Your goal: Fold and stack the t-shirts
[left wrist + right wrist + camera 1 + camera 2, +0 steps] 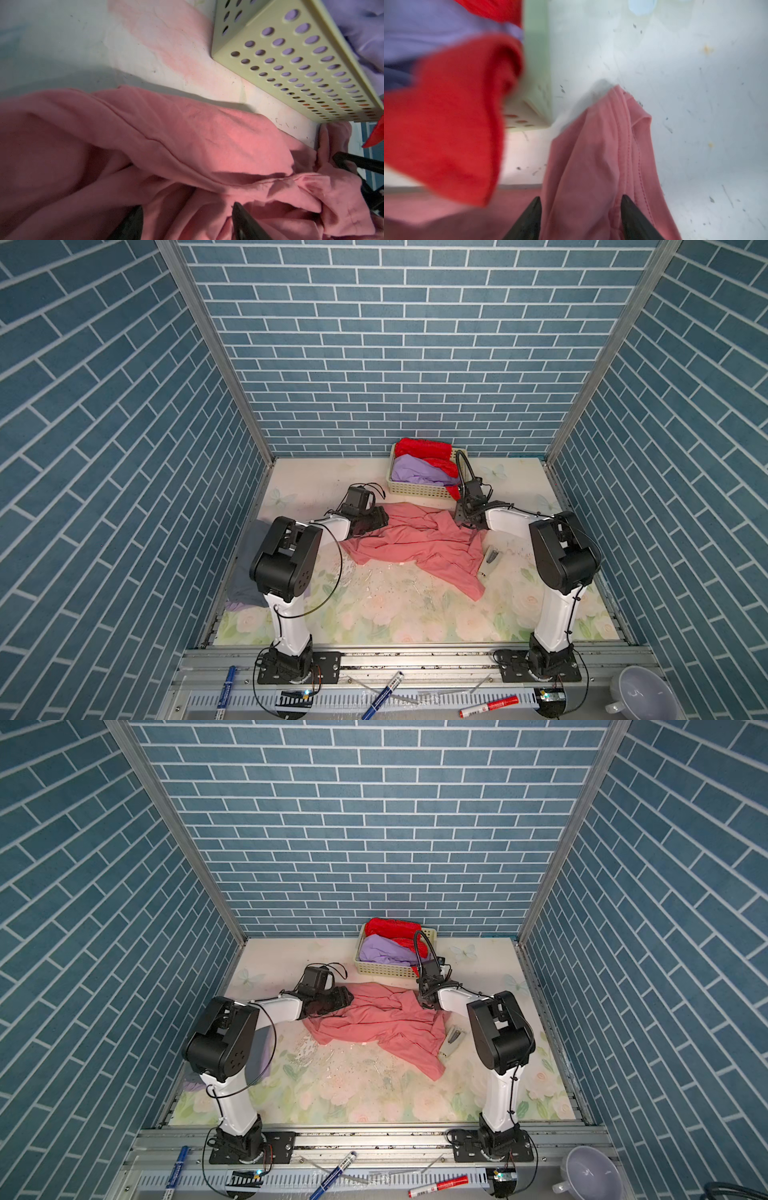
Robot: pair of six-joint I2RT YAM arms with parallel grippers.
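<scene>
Far left in both top views, a slate grey t-shirt (pixel 244 572) lies on the floral table (pixel 395 614), partly hidden behind the left arm, with a lavender edge showing under its near end. The left gripper (pixel 188 205) hangs low over the left edge of the salmon pink t-shirt (pixel 419 547); its fingers stand well apart and grip nothing. That shirt sprawls crumpled across the middle of the table. Behind it, near the back wall, the cream basket (pixel 415 490) holds a lavender t-shirt (pixel 415 472) and a bright red t-shirt (pixel 422 448), whose cloth spills over the basket's right corner. The right gripper (pixel 581 196) sits at the pink shirt's far right corner, fingers apart with a stitched fold filling the gap; I cannot tell whether they pinch it. A small grey tool (pixel 491 560) lies just beside the shirt's right edge
</scene>
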